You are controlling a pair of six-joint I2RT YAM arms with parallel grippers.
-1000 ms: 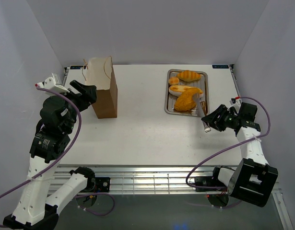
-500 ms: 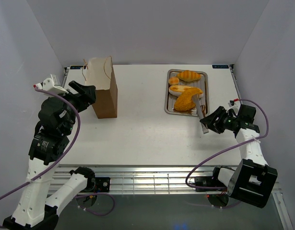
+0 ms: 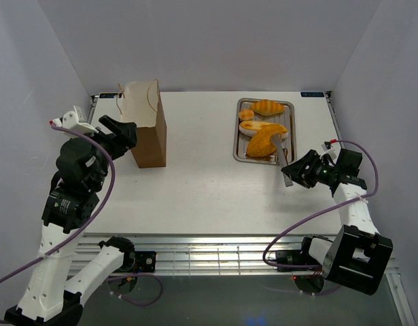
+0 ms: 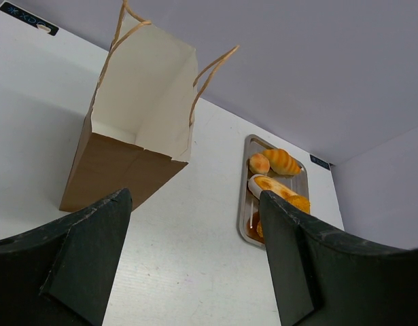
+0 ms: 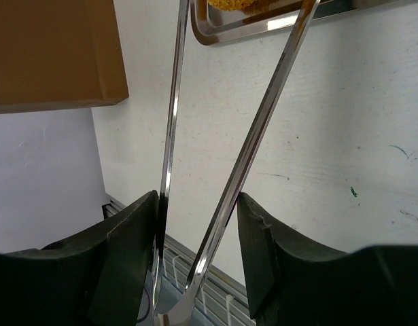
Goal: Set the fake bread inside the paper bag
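Right gripper [image 5: 195, 224], near right: clamped on the silver tongs [image 5: 251, 153] (tips reach the tray [image 3: 290, 115]). Left gripper [image 4: 195, 197], left: jaws wide, empty, beside the upright paper bag [image 3: 147, 136]. Fake bread [image 3: 263, 132]: lies on the tray, far right.

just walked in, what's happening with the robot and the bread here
The right gripper holds a pair of silver tongs, their tips reaching over the near edge of the steel tray toward the big loaf. All four pieces of fake bread lie on the tray; none is lifted yet. The paper bag stands upright and open on the left side of the table, and the left gripper hovers open beside it, holding nothing.
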